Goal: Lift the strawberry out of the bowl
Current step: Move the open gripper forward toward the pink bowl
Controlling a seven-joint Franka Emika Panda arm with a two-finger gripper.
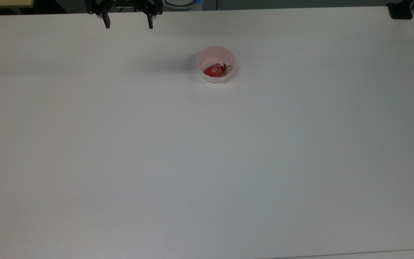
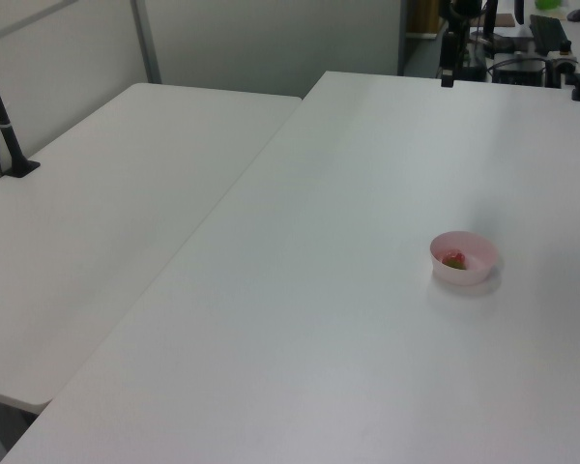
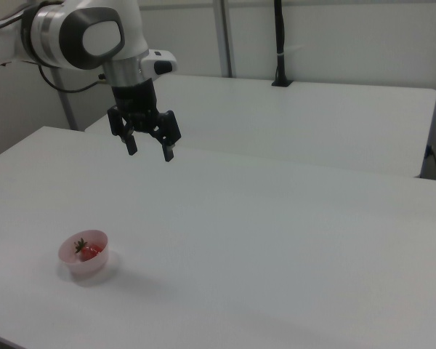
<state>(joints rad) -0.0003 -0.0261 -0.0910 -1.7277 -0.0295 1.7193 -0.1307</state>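
A glossy red strawberry (image 1: 215, 70) with a green leafy top lies inside a small pale pink bowl (image 1: 215, 52) on the white table. The right view shows the bowl (image 3: 73, 266) near its lower left with the strawberry (image 3: 89, 251) in it; the left view shows the bowl (image 2: 469, 275) and strawberry (image 2: 454, 259) at its right. My gripper (image 1: 128, 25) hangs open at the top view's upper edge, up and to the left of the bowl. In the right view the gripper (image 3: 150, 151) hovers well above the table, empty, fingers spread.
The white table (image 1: 207, 162) is wide and bare around the bowl. A second white table (image 2: 106, 213) adjoins it on the left view's left. A black post (image 3: 280, 43) stands on the far table in the right view. A black mount (image 1: 400, 11) sits at the top view's upper right corner.
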